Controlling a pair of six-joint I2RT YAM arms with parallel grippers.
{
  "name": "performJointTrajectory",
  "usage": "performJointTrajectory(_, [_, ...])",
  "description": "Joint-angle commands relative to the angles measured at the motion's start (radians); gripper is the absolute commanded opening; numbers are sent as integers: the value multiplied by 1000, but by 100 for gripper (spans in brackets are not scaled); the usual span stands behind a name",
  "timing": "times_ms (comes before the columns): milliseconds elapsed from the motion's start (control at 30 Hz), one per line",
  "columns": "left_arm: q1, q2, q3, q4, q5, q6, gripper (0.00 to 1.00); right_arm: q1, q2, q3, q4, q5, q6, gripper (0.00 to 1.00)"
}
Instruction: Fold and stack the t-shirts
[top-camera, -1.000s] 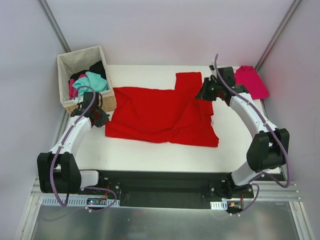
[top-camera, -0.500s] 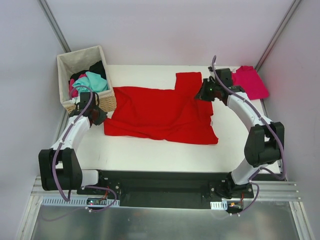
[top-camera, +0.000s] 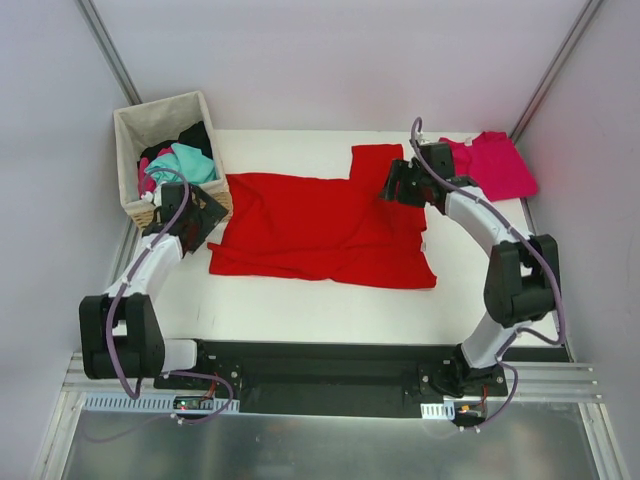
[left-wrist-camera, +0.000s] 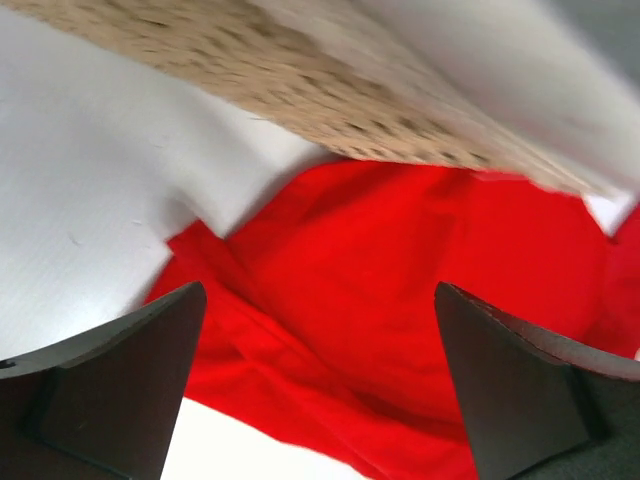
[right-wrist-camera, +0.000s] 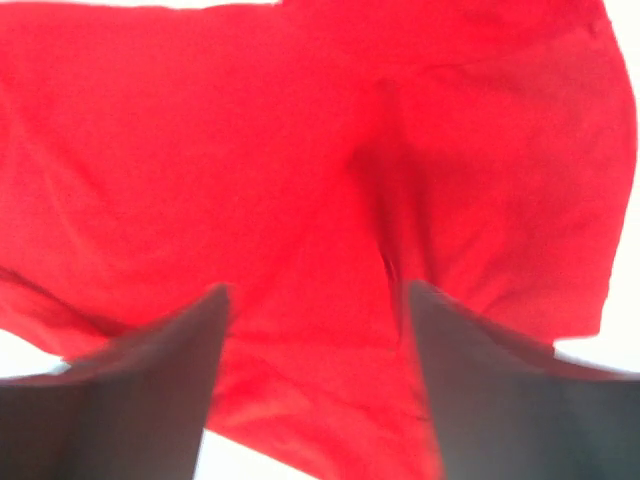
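hidden: the bright red cloth t-shirt (top-camera: 320, 225) has its right shoulder covered by the right gripper (top-camera: 392, 186) in the top view; the magenta-pink folded t-shirt (top-camera: 497, 165) sits partly behind that arm, label unreadable
blurred: both wrist views are soft; woven basket with white liner (top-camera: 135, 118) is smeared
left gripper (left-wrist-camera: 315, 300): jaws wide apart, nothing between, over the shirt's left edge beside the basket
right gripper: jaws apart, red cloth below, not pinched
red shirt: spread mid white table (top-camera: 300, 295), wrinkled
pink shirt: far right corner
vs 1 s ago: left jaws looked narrower then; right gripper has opened; shirt barely moved
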Motion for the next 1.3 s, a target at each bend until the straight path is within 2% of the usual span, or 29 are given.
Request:
performJointTrajectory(0, [-82, -174, 0, 71, 71, 48, 99, 76, -227, -45, 26, 101, -38, 89])
performJointTrajectory(67, [-113, -226, -1, 56, 131, 55, 99, 111, -314, -90, -22, 136, -35, 98])
performJointTrajectory(200, [-178, -240, -55, 2, 241, 45, 99, 181, -454, -255, -40, 174, -2, 100])
performJointTrajectory(367, [-247, -249, -177, 4, 201, 17, 97, 240, -567, -479, -19, 245, 55, 100])
performJointTrajectory(500, [-250, -231, -257, 5, 148, 3, 95, 247, -549, -619, 16, 251, 90, 100])
performJointTrajectory(667, [-250, -194, -257, 8, 74, 2, 93, 248, -477, -631, 59, 237, 110, 99])
performJointTrajectory(1067, [-250, -140, -193, 16, 59, 20, 93, 222, -253, -555, 90, 237, 126, 99])
performJointTrajectory(1267, [-250, -128, -181, 16, 63, 22, 93, 156, -288, -625, 18, 265, 164, 100])
